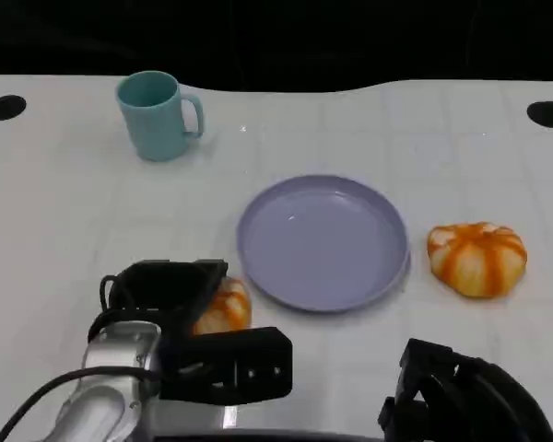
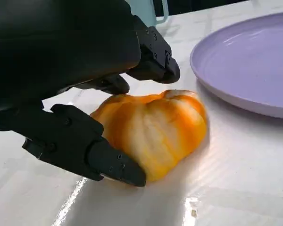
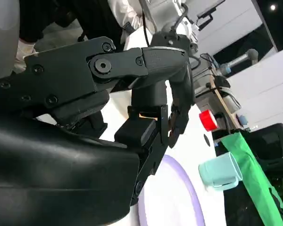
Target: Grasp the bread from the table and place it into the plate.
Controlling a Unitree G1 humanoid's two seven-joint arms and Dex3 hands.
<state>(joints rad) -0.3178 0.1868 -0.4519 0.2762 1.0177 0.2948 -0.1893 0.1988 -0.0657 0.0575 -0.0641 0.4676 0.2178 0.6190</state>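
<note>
My left hand point(image 2: 80, 94) cups the bread point(image 2: 153, 129), fingers point(image 2: 111, 165) apart either side, ready to lift it toward the plate point(image 1: 324, 241) alongside.

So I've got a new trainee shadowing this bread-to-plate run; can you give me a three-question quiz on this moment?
1. True or false: the plate already has bread on it.
2. Multiple choice: the teal mug stands (A) on the plate, (B) at the far left of the table, apart from the plate, (C) in the right hand.
3. Fill in: the left hand has its fingers around the ____ beside the plate's near-left rim.

Key
1. False; the plate is bare, and a second bread lies on the table to its right.
2. B.
3. Bread; it rests on the table.
</note>
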